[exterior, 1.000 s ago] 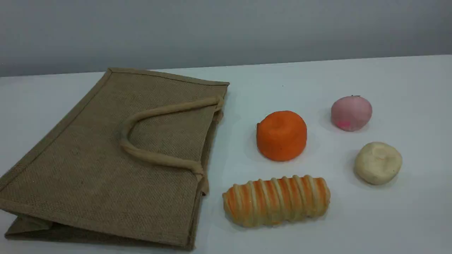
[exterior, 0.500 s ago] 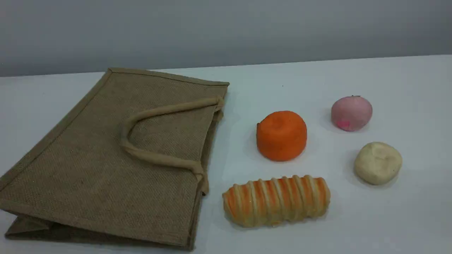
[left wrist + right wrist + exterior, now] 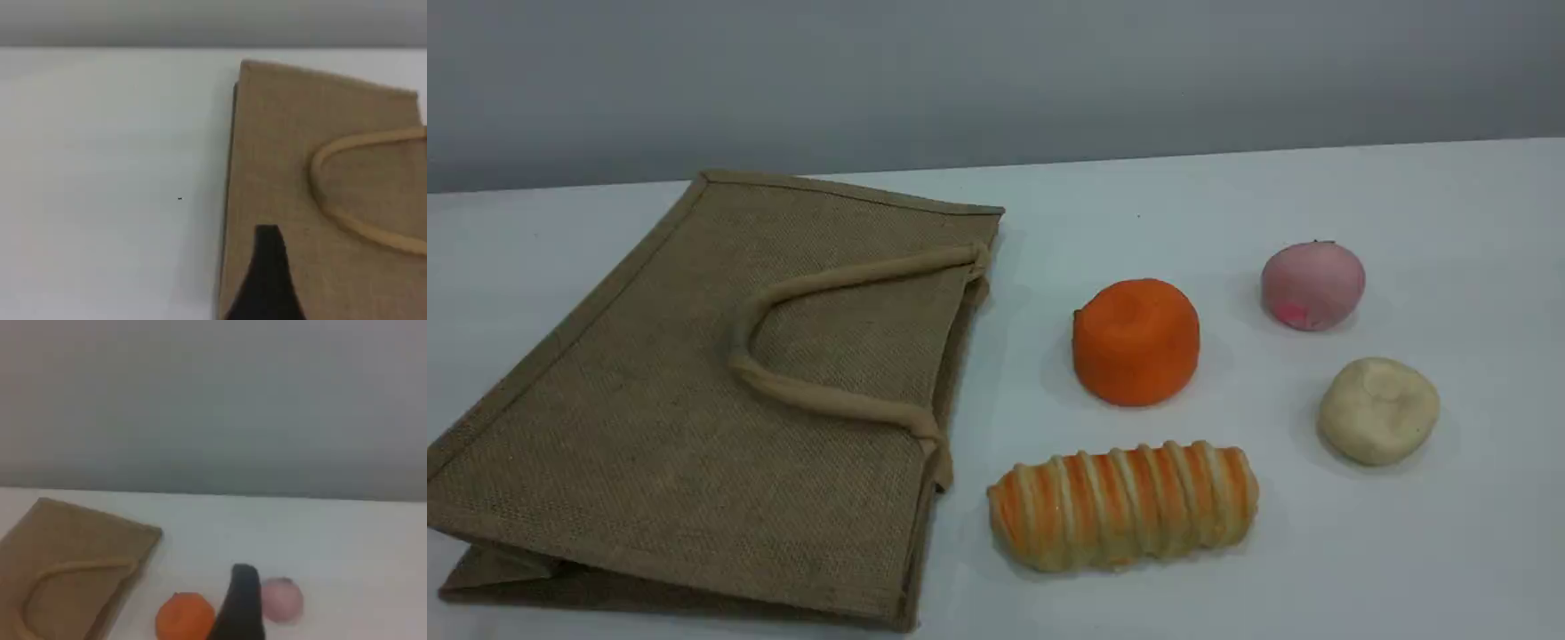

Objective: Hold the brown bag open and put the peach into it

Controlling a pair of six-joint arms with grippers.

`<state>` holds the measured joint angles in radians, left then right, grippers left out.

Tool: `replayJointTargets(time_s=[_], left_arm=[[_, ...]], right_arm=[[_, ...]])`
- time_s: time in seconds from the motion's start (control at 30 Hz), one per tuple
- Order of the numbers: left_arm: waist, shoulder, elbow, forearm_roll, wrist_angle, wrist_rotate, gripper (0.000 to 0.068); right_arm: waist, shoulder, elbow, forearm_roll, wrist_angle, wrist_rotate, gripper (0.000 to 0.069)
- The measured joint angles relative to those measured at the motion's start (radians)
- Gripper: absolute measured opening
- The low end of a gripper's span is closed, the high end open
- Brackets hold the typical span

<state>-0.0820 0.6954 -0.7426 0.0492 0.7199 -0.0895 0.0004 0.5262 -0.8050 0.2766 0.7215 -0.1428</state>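
Observation:
The brown bag [image 3: 649, 427] lies flat and closed on the white table's left half, its mouth edge facing right and a beige handle [image 3: 818, 400] resting on top. The pale pink peach [image 3: 1312, 284] sits at the back right. Neither arm shows in the scene view. In the left wrist view a dark fingertip [image 3: 268, 240] hangs above the bag [image 3: 300, 167], holding nothing. The right wrist view has its dark fingertip [image 3: 241, 587] high over the table, just left of the peach [image 3: 282, 599], with the bag [image 3: 67, 547] at lower left. Both grippers are open.
An orange fruit [image 3: 1136, 342] stands between bag and peach. A striped bread roll [image 3: 1123, 505] lies in front of it. A cream-white lumpy ball [image 3: 1378, 411] sits in front of the peach. A grey wall runs behind the table's far edge.

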Motion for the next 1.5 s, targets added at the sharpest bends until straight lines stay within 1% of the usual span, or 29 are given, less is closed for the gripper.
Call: replayJointTargets(time_s=[0.07,0.13,0.4,0.53,0.73,0.87,1.0,1.33,1.5], left_arm=[[0.0,0.086,-0.005,0.0,-0.049,0.0,0.0519],[0.0,0.18,-0.02,-0.001,-0.075,0.001,0.0519],[0.0,0.497,-0.117,-0.009,-0.095,-0.001,0.0519],[0.0,0.621,-0.175,-0.012,-0.07,-0.001,0.0519],[0.0,0.768,-0.278,-0.072,-0.08,-0.002,0.0519],[0.0,0.86,-0.341,-0.103,-0.078,0.001,0.0519],[-0.002,0.945,-0.381,-0.105,-0.082,0.004,0.0519],[-0.081,1.17,-0.466,-0.106,-0.106,0.005,0.0519],[-0.092,1.265,-0.515,-0.106,-0.115,0.005,0.0519]], right_arm=[[0.0,0.056,-0.012,0.0,-0.018,0.0,0.0584],[0.0,0.115,-0.023,-0.001,-0.031,0.0,0.0584],[0.0,0.321,-0.081,-0.002,-0.065,0.0,0.0584],[0.0,0.406,-0.108,0.007,-0.078,-0.019,0.0584],[0.0,0.507,-0.148,0.014,-0.096,-0.025,0.0584],[0.0,0.552,-0.153,0.014,-0.11,-0.025,0.0584],[0.0,0.581,-0.153,0.014,-0.129,-0.025,0.0584],[0.0,0.587,-0.153,0.017,-0.139,-0.025,0.0584],[0.0,0.587,-0.153,0.017,-0.138,-0.025,0.0584]])
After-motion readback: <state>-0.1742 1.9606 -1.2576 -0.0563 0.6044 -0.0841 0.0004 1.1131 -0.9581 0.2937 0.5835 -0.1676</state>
